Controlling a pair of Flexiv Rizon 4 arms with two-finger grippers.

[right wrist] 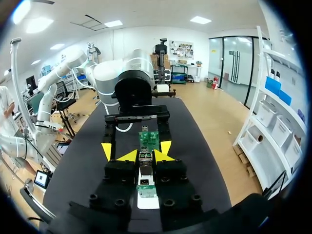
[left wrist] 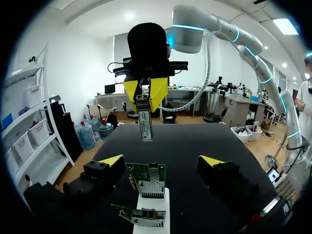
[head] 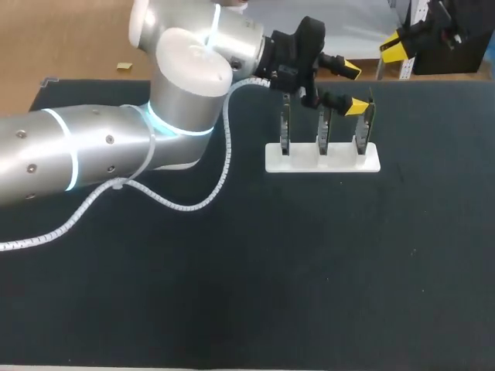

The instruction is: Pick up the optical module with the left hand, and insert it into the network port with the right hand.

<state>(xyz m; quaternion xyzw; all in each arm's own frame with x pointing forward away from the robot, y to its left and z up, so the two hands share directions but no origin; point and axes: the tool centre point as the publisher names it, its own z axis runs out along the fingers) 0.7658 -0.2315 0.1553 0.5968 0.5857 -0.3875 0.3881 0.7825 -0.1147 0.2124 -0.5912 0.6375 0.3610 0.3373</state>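
The optical module point(left wrist: 144, 124), a slim metal stick, hangs from my right gripper point(left wrist: 145, 93), which is shut on it; it also shows between the same yellow tips point(right wrist: 146, 156). My left gripper point(left wrist: 161, 161) stands wide open and holds nothing, its tips either side of a green network card point(left wrist: 147, 179) on the white rack point(left wrist: 157, 204). In the head view the left gripper point(head: 354, 88) hovers over the rack's right end point(head: 371, 164), and my right gripper point(head: 394, 51) is beyond the table's far edge. The module is hidden there.
The rack point(head: 322, 164) holds three upright cards point(head: 323, 127) on the dark table mat. My left arm point(head: 116, 147) and its white cable point(head: 186, 205) lie across the table's left half. In the right wrist view the left gripper's body point(right wrist: 136, 117) stands just ahead of the module.
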